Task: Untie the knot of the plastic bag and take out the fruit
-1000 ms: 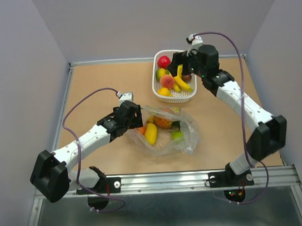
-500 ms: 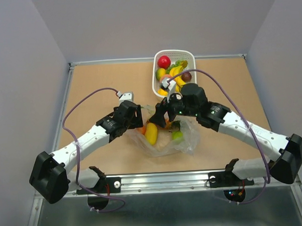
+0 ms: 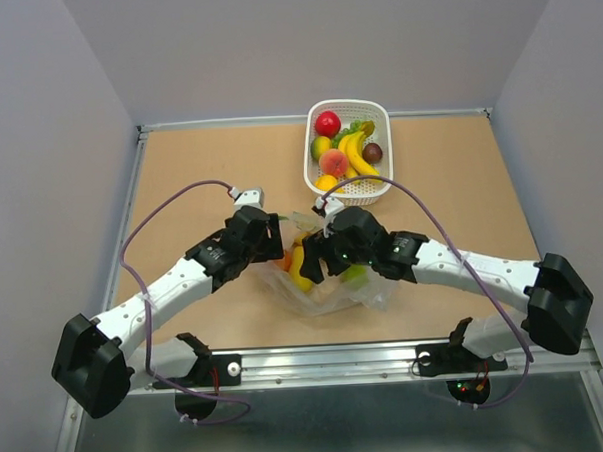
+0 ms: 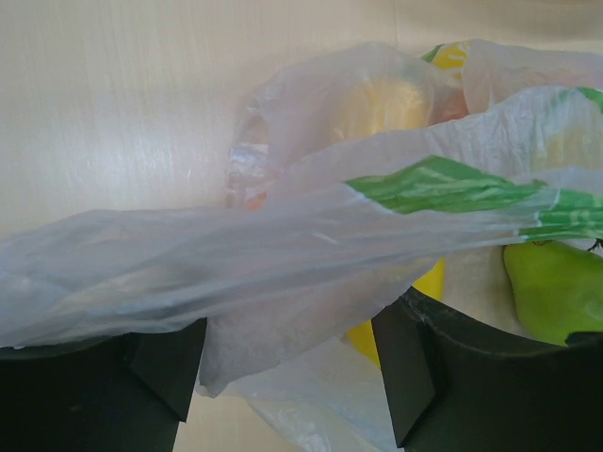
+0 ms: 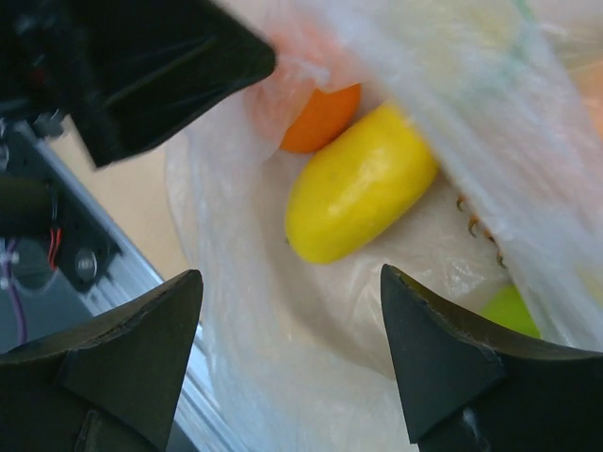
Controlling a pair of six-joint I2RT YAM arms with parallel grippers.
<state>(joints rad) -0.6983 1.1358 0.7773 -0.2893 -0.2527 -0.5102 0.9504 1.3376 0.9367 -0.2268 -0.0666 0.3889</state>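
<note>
Top external view: plastic bag [image 3: 359, 289] on the table [image 3: 179, 181], lying between both grippers.

Left gripper [image 3: 281, 250] – at the bag's left edge. Fingers [image 4: 160, 367] are spread, and a sheet of bag film is draped across the gap between them. A green fruit [image 4: 556, 287] sits just beyond its right finger.

Right gripper [image 3: 316, 258] – at the bag's opening. Fingers [image 5: 452, 367] are spread wide with nothing pinched. A yellow fruit [image 5: 363, 184] lies straight ahead inside the bag, with an orange [image 5: 320, 118] just beside its far end.

Basket [image 3: 313, 150] is well beyond both grippers, holding bananas [image 3: 356, 154] and a red apple [image 3: 327, 122].
</note>
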